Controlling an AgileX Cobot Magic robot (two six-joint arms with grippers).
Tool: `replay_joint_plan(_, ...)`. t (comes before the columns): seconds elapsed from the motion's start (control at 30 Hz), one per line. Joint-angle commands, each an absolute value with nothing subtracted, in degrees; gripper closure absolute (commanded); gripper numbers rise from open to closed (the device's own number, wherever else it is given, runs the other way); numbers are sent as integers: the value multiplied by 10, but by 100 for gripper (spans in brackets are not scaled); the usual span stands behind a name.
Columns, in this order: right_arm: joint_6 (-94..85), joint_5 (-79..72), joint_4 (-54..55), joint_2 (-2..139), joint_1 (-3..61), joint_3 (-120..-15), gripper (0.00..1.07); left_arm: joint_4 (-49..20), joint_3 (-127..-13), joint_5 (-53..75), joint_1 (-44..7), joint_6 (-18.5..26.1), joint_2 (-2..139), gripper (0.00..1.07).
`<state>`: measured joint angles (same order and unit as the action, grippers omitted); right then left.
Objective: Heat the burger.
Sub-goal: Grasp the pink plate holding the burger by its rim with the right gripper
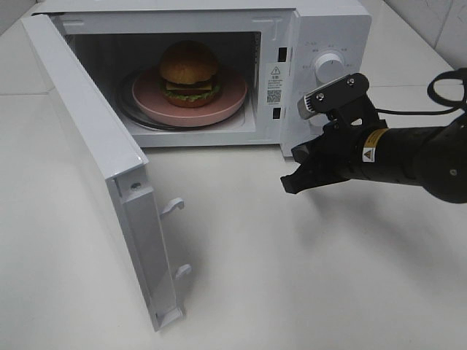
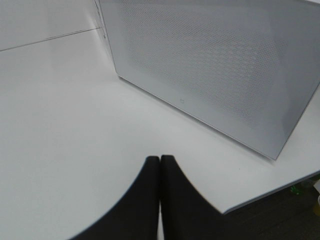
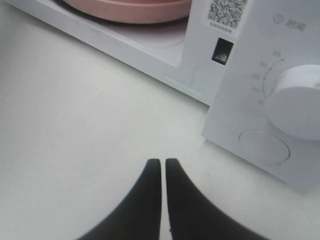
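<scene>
the glossy golden-brown burger (image 1: 189,73) sits on the round pink plate (image 1: 146,93) inside the white microwave (image 1: 332,29). left to do, i judge: closing its white door (image 1: 87,146), turning the round timer knob (image 1: 328,67). right hand (image 1: 290,183) and left hand (image 2: 160,165) both clenched, empty.

Black right tool (image 1: 289,184), yellow warning sticker (image 1: 370,154), silver wrist camera (image 1: 314,104), black cable (image 1: 416,112)

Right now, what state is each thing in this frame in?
microwave door: wide open
pink plate: inside the microwave
burger: on the pink plate
right hand: shut, empty, above the table
left hand: shut, empty, facing the microwave door's outer side
</scene>
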<state>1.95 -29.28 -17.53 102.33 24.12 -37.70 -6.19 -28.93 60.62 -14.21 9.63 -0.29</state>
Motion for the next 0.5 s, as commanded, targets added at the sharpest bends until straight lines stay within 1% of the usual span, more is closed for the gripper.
replay_joint_plan(0.03,38,-223,-185,1006,242,-400,100,-62,-288,598,-140,93,-15,106)
replay_joint_plan(0.1,50,-137,-185,999,250,-430,100,-62,-288,598,-140,93,-15,106)
replay_joint_plan(0.13,50,-137,-185,999,250,-430,100,-62,-288,598,-140,93,-15,106)
replay_joint_plan(0.17,50,-69,-184,998,262,-458,100,-62,-288,598,-140,93,-15,106)
replay_joint_plan(0.2,50,-69,-184,998,262,-458,100,-62,-288,598,-140,93,-15,106)
replay_joint_plan(0.27,49,20,-183,998,285,-498,100,-62,-288,598,-140,93,-15,106)
replay_joint_plan(0.3,49,20,-183,998,285,-498,100,-62,-288,598,-140,93,-15,106)
replay_joint_plan(0.33,49,73,-175,998,301,-525,100,-62,-288,598,-140,93,-15,106)
replay_joint_plan(0.37,49,73,-175,998,301,-525,100,-62,-288,598,-140,93,-15,106)
replay_joint_plan(0.43,49,144,-143,998,312,-568,100,-62,-288,598,-140,93,-15,106)
replay_joint_plan(0.47,49,144,-143,998,312,-568,100,-62,-288,598,-140,93,-15,106)
replay_joint_plan(0.5,37,190,-106,998,314,-596,100,-62,-288,598,-140,93,-15,106)
